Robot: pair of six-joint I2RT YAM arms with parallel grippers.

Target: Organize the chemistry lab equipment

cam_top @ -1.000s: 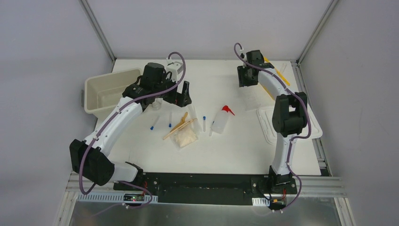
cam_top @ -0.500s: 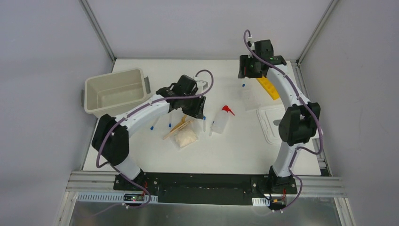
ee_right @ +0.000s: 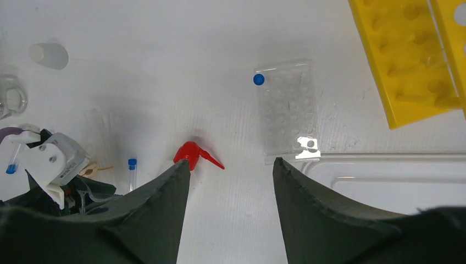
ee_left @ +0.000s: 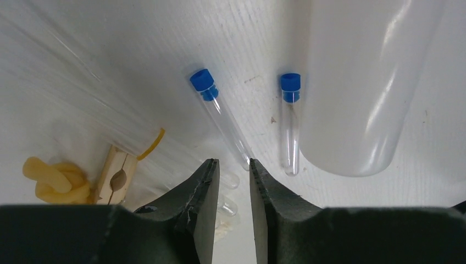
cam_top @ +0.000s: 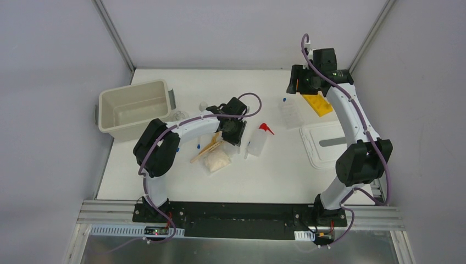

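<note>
robot test cell by the looks, white surface (cam_top: pixel 275 176) boxed in by grey panels (cam_top: pixel 49 110), aluminium rail (cam_top: pixel 379 217) bolted along the near edge, blue-capped tubes (ee_left: pixel 289 132) and yellow rack (cam_top: pixel 316 103) laid out

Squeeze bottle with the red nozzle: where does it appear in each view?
Top external: squeeze bottle at centre, right of left gripper.
Left wrist: clear body fills upper right.
Right wrist: only its red nozzle, lower centre-left.
Shared landmark: the blue-capped tube lying left of it.

Two blue-capped clear tubes (ee_left: pixel 289 124) lie flat beside the squeeze bottle (cam_top: pixel 256 142), with wooden sticks (cam_top: pixel 204 150) against the beige packet (cam_top: pixel 216 161).
</note>
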